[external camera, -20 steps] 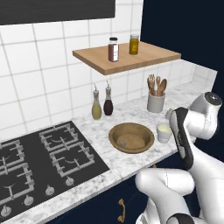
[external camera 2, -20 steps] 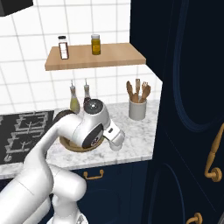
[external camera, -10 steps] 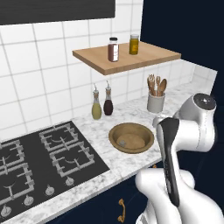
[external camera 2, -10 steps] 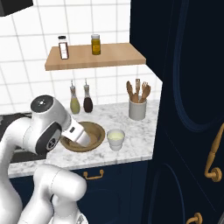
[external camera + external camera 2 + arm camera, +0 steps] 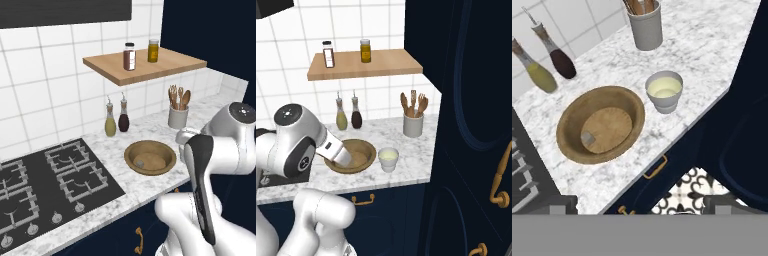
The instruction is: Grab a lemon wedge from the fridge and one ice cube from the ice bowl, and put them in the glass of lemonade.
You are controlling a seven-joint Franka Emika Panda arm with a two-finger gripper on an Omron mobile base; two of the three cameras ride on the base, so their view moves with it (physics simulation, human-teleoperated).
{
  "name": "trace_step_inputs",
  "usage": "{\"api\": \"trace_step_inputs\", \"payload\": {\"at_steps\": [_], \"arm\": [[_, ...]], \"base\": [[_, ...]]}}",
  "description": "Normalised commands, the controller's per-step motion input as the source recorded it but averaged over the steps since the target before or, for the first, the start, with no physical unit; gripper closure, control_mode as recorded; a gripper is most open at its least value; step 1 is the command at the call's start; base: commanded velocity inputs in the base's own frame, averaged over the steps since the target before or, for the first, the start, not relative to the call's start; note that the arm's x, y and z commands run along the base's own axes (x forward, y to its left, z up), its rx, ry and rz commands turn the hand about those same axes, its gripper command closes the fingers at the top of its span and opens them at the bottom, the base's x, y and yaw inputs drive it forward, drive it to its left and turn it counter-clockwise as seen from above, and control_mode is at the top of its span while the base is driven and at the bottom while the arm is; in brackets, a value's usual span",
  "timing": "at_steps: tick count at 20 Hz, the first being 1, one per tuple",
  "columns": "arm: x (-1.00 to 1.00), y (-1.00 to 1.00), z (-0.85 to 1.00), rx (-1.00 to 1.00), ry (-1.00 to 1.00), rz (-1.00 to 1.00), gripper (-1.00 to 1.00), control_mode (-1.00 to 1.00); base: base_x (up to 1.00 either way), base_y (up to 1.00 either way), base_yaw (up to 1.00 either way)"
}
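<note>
**Hand view: bowl and cup on marble tabletop**

Hand view, looking down: ice bowl [image 5: 601,125] on the tabletop [image 5: 702,45], ice cube [image 5: 587,138] at the edge of its flat bottom. Glass of lemonade [image 5: 664,91] just beside the bowl, apart from it. Utensil holder [image 5: 645,26] near the tiled wall. Two jars [image 5: 129,56] on the shelf [image 5: 170,62]; label writing unreadable. Fingers: spread apart, nothing between them.
</note>
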Motion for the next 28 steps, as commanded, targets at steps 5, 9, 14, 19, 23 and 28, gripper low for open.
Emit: {"api": "trace_step_inputs", "payload": {"at_steps": [5, 9, 14, 19, 23, 28], "arm": [[-0.08, 0.0, 0.0, 0.0, -0.03, 0.0, -1.0, 1.0], [0.0, 0.0, 0.0, 0.0, 0.0, 0.0, -1.0, 1.0], [0.0, 0.0, 0.0, 0.0, 0.0, 0.0, -1.0, 1.0], [0.0, 0.0, 0.0, 0.0, 0.0, 0.0, -1.0, 1.0], [0.0, 0.0, 0.0, 0.0, 0.0, 0.0, -1.0, 1.0], [0.0, 0.0, 0.0, 0.0, 0.0, 0.0, -1.0, 1.0]], "base": [[-0.37, 0.04, 0.0], [-1.0, 0.05, -0.04], [-0.99, 0.3, -0.47], [-0.63, 0.14, -0.85], [-0.61, 0.0, -0.82], [-0.86, -0.17, -0.61]]}}
